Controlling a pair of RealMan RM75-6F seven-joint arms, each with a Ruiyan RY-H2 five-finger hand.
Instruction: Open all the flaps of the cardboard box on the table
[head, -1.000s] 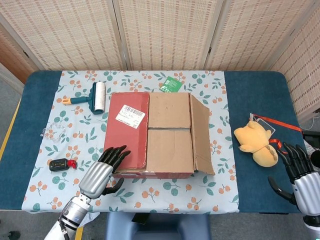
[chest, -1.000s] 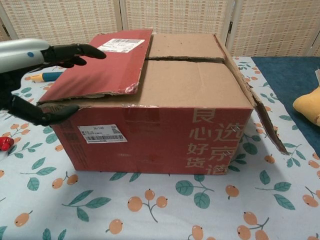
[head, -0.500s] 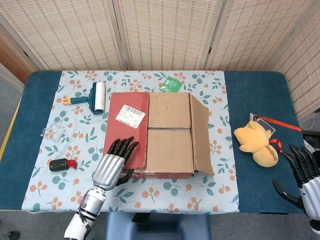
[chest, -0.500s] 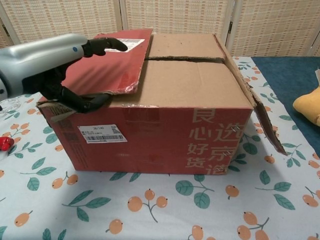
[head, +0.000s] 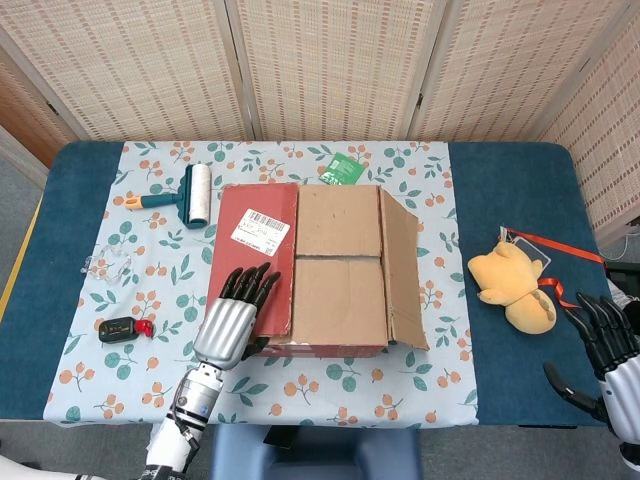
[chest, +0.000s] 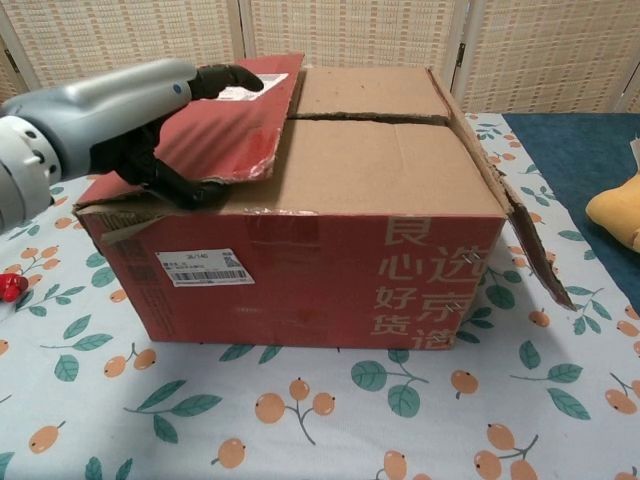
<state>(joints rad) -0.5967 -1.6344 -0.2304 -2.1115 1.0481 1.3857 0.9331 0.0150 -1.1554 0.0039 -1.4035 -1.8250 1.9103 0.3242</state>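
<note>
The red cardboard box (head: 340, 345) (chest: 330, 270) stands mid-table. Its red left flap (head: 255, 250) (chest: 235, 125), carrying a white label, lies slightly raised over the top. Two brown inner flaps (head: 340, 265) lie flat and closed. The right flap (head: 403, 270) (chest: 520, 220) hangs outward, tilted down the right side. My left hand (head: 235, 315) (chest: 150, 120) grips the left flap near its front edge, with fingers lying on top and the thumb hooked under the edge. Far off at the table's front right corner, my right hand (head: 600, 345) has its fingers spread and holds nothing.
A lint roller (head: 190, 193) and a green packet (head: 342, 168) lie behind the box. A yellow plush toy (head: 515, 285) (chest: 615, 210) with a red lanyard (head: 560, 248) sits to the right. A small black and red item (head: 122, 328) and clear plastic (head: 105, 262) lie to the left.
My left hand moved from beside the box's front left corner up onto the left flap, and its thumb went under the edge. The right hand stayed almost in place.
</note>
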